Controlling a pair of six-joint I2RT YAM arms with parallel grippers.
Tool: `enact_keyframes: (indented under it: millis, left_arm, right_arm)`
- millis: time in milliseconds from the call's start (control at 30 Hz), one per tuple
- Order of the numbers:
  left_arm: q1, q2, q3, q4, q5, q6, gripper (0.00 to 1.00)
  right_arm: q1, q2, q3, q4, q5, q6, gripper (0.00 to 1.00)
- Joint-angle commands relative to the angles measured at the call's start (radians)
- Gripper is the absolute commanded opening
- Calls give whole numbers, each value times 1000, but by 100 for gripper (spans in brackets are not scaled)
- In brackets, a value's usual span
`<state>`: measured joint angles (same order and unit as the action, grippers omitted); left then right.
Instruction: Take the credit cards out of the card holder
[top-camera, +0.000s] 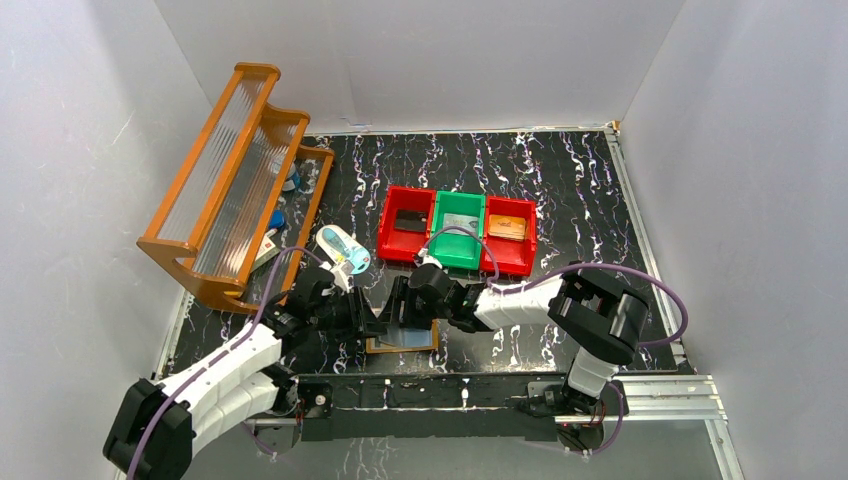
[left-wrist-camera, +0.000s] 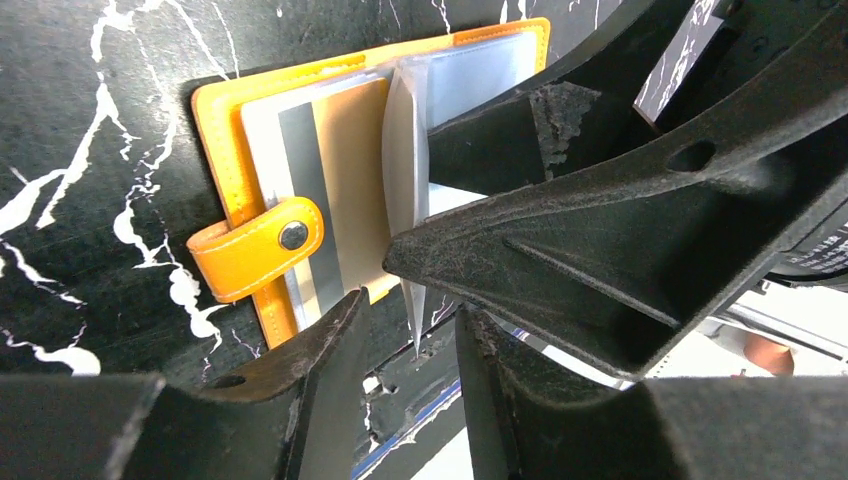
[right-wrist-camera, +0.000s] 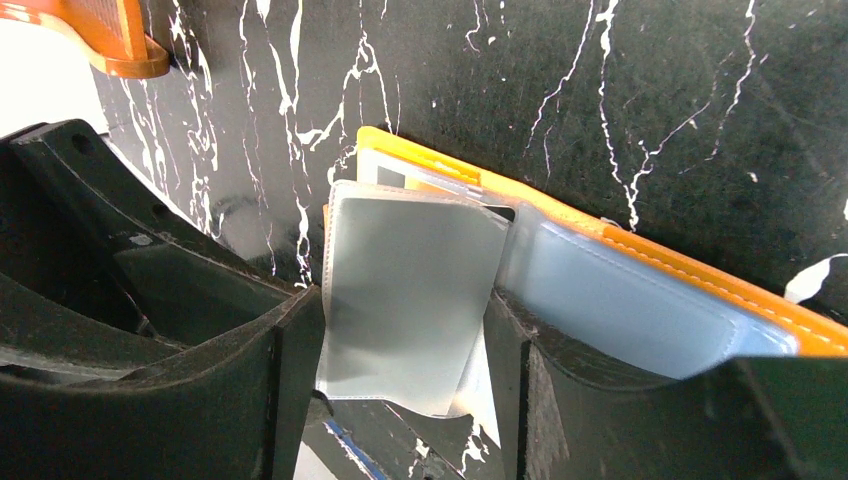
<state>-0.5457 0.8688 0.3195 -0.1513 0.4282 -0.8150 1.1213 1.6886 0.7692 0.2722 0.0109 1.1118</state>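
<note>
R gripper (right-wrist-camera: 400, 300) astride clear sleeve (right-wrist-camera: 410, 240); snap tab (left-wrist-camera: 255, 245) in L-wrist cam only.

Around the card holder (top-camera: 405, 341): crowded at 9 o'clock by the left gripper (top-camera: 385, 322), at 3 o'clock by the right gripper (top-camera: 408, 308). Barred at 12 o'clock by the red and green bins (top-camera: 455, 262), at 10 to 11 o'clock by the wooden rack (top-camera: 230, 170) and the pale oval item (top-camera: 343, 250). Closed at 6 o'clock by the mounting rail (top-camera: 440, 390). Open at 4 o'clock over bare marbled table (top-camera: 590, 200).

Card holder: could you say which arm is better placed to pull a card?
Probably left: the left fingers straddle the free edge of the raised sleeve, while the right fingers flank its sides, perhaps steadying it.
</note>
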Motion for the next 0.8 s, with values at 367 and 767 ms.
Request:
enact_keyframes:
  millis: [367, 767]
  left_arm:
    - [-61, 148, 14, 309, 138, 13, 37]
    - [-94, 250, 61, 475, 173, 4, 41]
  right_arm:
    - [5, -20, -32, -44, -48, -9, 83]
    - [0, -189, 5, -261, 126, 7, 93]
